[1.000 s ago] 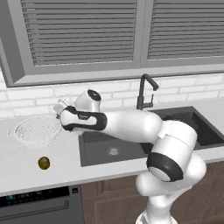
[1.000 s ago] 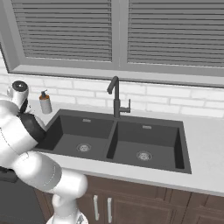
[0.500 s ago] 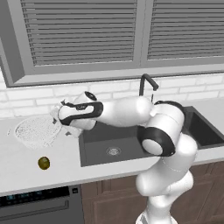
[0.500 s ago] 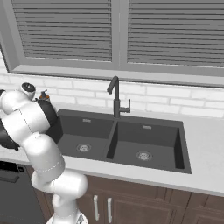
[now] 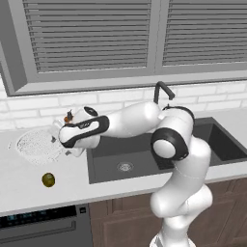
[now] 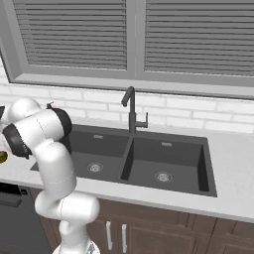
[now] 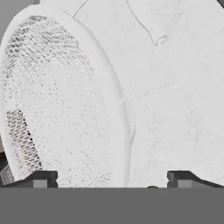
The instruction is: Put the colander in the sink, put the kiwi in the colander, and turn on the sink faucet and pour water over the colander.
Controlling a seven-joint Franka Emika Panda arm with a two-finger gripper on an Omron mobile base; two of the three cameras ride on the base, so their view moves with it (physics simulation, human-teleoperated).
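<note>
The white perforated colander [image 5: 34, 144] rests on the counter left of the sink [image 5: 144, 155]. My gripper [image 5: 60, 146] is at its right rim, open. In the hand view the colander [image 7: 61, 100] takes up the left half, and its rim runs down between my two wide-apart fingertips [image 7: 41, 178]; I cannot tell whether they touch it. The olive-brown kiwi [image 5: 48, 180] lies on the counter in front of the colander, and shows as the kiwi [image 6: 2, 157] at the left edge of the right base view. The dark gooseneck faucet [image 6: 130, 106] stands behind the sink [image 6: 144, 161], with no water running.
The top of a small soap dispenser [image 5: 67, 117] pokes up behind my hand by the brick wall. My arm stretches across the left basin. A dishwasher front [image 5: 38, 229] sits below the counter edge. Bare counter [image 6: 233, 168] lies right of the sink.
The hand has shifted slightly left and down beside the colander's right rim. Colander and kiwi have not moved.
</note>
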